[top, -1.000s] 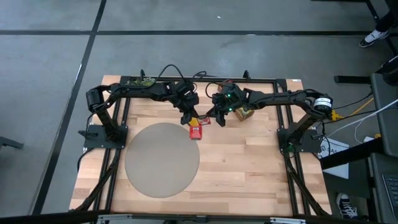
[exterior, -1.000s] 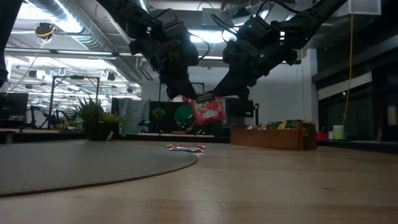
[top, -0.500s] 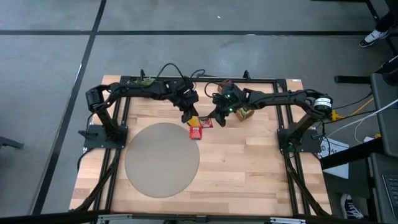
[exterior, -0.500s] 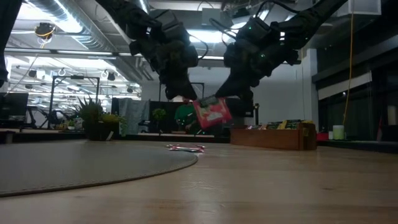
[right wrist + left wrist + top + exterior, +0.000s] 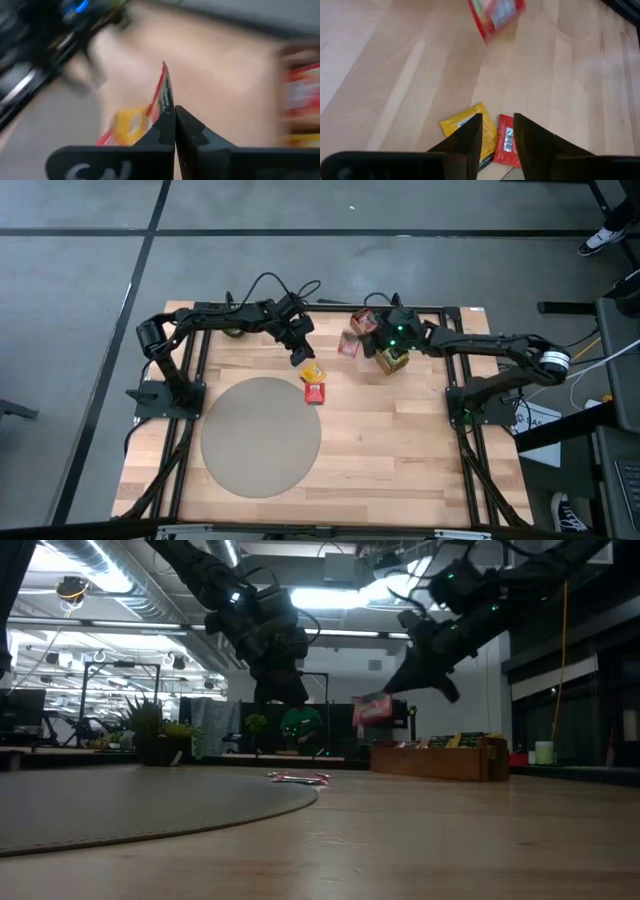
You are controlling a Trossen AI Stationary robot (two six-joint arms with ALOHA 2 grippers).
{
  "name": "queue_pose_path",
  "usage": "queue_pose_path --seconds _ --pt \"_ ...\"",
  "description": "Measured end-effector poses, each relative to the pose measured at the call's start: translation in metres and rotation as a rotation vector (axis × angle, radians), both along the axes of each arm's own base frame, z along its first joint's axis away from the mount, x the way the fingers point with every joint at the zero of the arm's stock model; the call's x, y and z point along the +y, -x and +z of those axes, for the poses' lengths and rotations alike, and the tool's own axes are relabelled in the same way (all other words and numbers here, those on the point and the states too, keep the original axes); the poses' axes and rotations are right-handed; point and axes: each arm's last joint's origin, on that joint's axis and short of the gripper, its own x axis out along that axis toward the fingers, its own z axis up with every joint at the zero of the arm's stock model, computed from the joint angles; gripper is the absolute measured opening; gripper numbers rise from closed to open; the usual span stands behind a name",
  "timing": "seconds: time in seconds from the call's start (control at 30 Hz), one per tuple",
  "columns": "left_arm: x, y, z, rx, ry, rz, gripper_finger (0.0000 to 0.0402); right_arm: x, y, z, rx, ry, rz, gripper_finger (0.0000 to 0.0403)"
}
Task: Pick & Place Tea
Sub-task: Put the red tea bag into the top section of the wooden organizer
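Observation:
A red tea sachet (image 5: 348,345) hangs in the air near the table's far edge, with my right gripper (image 5: 360,347) shut on it; in the low view this sachet (image 5: 372,710) is well above the table. A yellow sachet (image 5: 313,373) and another red sachet (image 5: 316,391) lie flat on the wood beside the mat. My left gripper (image 5: 497,125) hovers over these two, open, with nothing between its fingers. My right gripper pinches the red sachet by one edge (image 5: 164,106) between its two fingertips; the wrist view shows the sachet edge-on, sticking out past the fingers. The fingers slant down toward the table's left. The sachet is lifted clear of the table.
A round grey mat (image 5: 262,435) covers the table's left middle. The brown wooden tray (image 5: 440,755) with sachets stands at the far right, just beyond my right gripper. A potted plant (image 5: 150,735) is at the far left. Bare wood lies toward the near edge.
Both grippers met at the red sachet above the table. My right gripper shut on it, and my left gripper let go and drew back toward the far left. My right gripper has carried the sachet up and toward the table's right, toward the tray.

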Motion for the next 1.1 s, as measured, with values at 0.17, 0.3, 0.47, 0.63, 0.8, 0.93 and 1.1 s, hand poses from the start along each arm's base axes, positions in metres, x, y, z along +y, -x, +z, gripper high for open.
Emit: queue_pose_path --seconds 0.17,0.3,0.47,0.63,0.8,0.93,1.1 --pt "-0.001 -0.002 0.001 -0.013 -0.005 -0.001 0.0104 -0.015 0.015 0.003 0.045 0.088 -0.318 0.0001" --pt "-0.002 -0.003 0.002 -0.023 0.002 0.008 0.0103 -0.027 0.02 -0.005 0.108 0.133 -0.455 0.0001" --pt "-0.004 -0.005 0.002 -0.027 0.012 0.018 0.0107 -0.04 0.02 -0.015 0.121 0.138 -0.507 0.0001" --pt "-0.003 -0.007 0.004 -0.044 0.01 0.023 0.0104 -0.053 0.017 -0.022 0.087 0.152 -0.539 0.0002" --pt "-0.005 -0.007 0.003 -0.041 0.013 0.026 0.0104 -0.06 0.016 -0.031 0.092 0.148 -0.559 0.0002" --pt "-0.005 -0.008 0.003 -0.037 0.03 0.041 0.0107 -0.062 0.016 -0.036 0.116 0.147 -0.574 0.0002" --pt "-0.005 -0.007 0.003 -0.034 0.039 0.048 0.0103 -0.063 0.017 -0.039 0.156 0.182 -0.6 0.0003"
